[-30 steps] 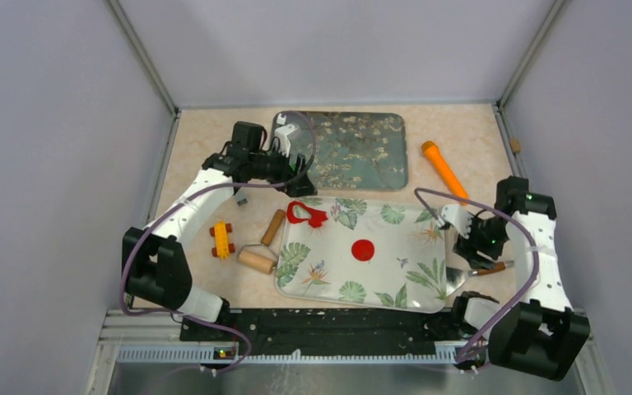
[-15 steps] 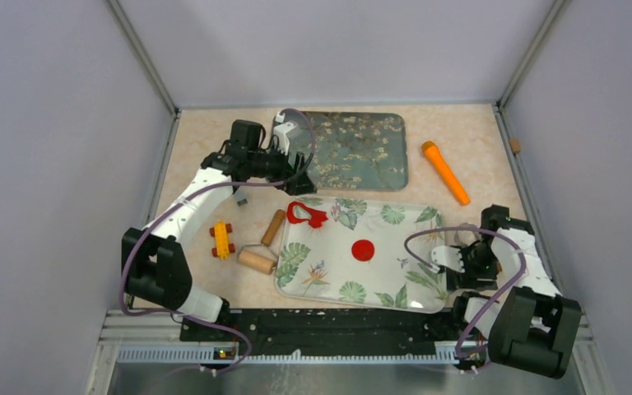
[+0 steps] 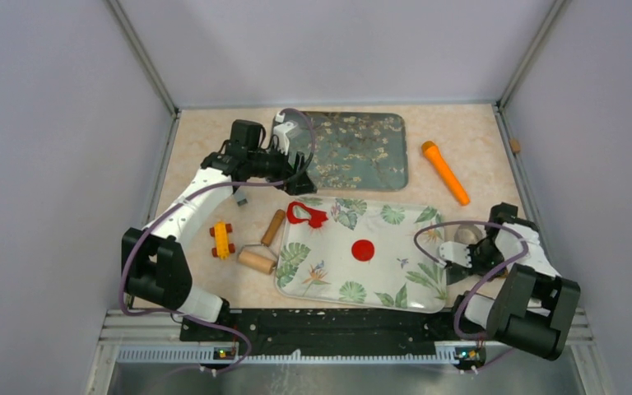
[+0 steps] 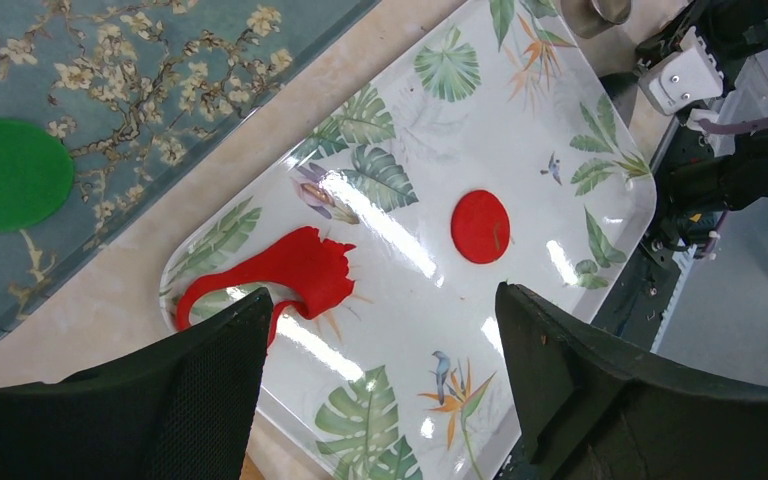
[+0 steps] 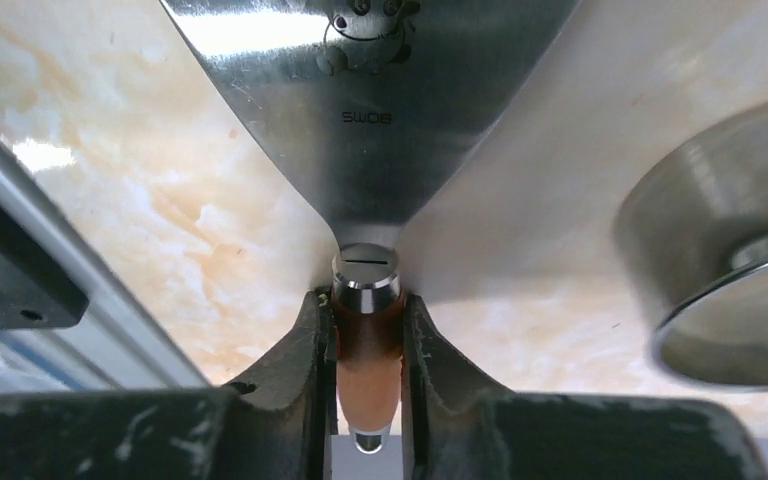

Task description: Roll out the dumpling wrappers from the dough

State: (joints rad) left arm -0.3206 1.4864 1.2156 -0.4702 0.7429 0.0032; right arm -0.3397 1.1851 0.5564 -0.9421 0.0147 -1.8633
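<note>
Steel scraper: it is lying flat on the marbled tabletop, just off the right end of the leaf-print tray; I am judging it is there to lift a finished disc off the tray.
Right gripper: its jaws are clenching the scraper's wooden handle, both pads pressing its sides, nearly closed because the handle is slim.
Round metal cutter: it is sitting just beside the blade, untouched.
Red wrapper: it is resting flat mid-tray, well apart from the scraper; I am reading it as the next thing to be lifted.
Green wrapper: it is lying on the blossom-print mat, so I am taking that mat as the drop-off place.
Red scrap: it is lying at the tray's far-left corner, out of the way.
Left gripper: its jaws are standing wide and released, holding nothing, hovering above the strip of table between mat and tray.
Rolling pin: it is lying off the tray's left edge, near no gripper.
</note>
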